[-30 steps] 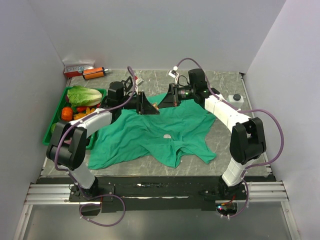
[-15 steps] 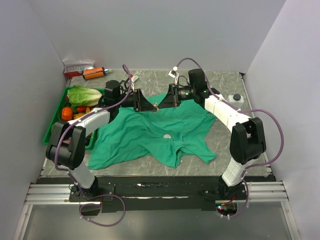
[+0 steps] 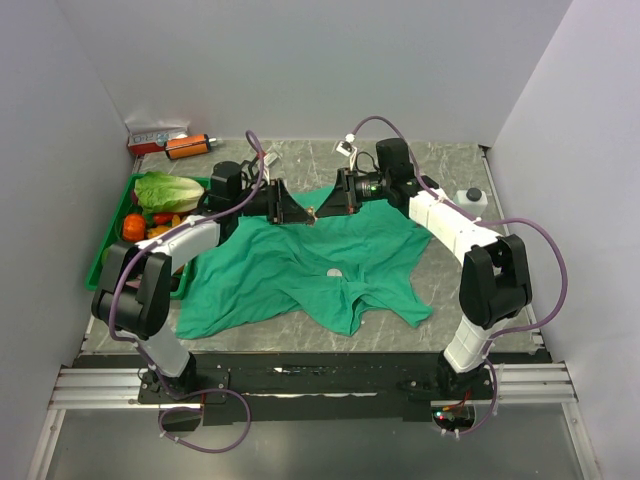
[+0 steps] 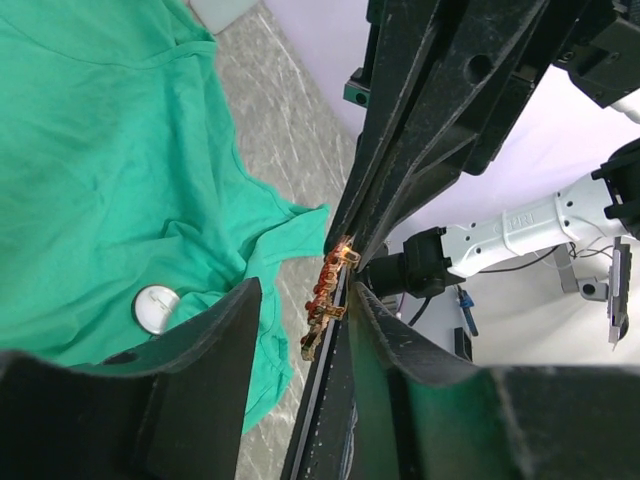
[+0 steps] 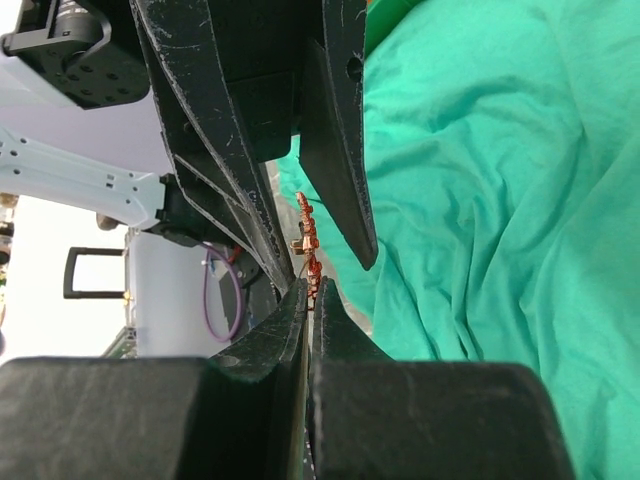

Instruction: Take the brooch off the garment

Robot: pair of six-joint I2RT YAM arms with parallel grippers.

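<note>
Grey marbled tabletop [image 3: 435, 285] is spreading across the overhead view, with pale walls standing around it. Just above the centre of that frame, the brooch [image 3: 312, 212] is hanging in the air between two black grippers that are meeting tip to tip. The right gripper [image 3: 322, 208], reaching in from the right of the frame, is pinching the brooch with its fingers clamped tightly together. The left gripper [image 3: 298, 212] is facing it with jaws parted, one finger on each side of the brooch. Whether either finger is touching the brooch cannot be told. Below them the garment [image 3: 290, 265] is lying spread and wrinkled, with a small white disc [image 3: 334, 272] sitting on it. At the left edge a green tray [image 3: 112, 225] is holding lettuce [image 3: 168, 190]. A white bottle [image 3: 472, 198] is standing at the right.
</note>
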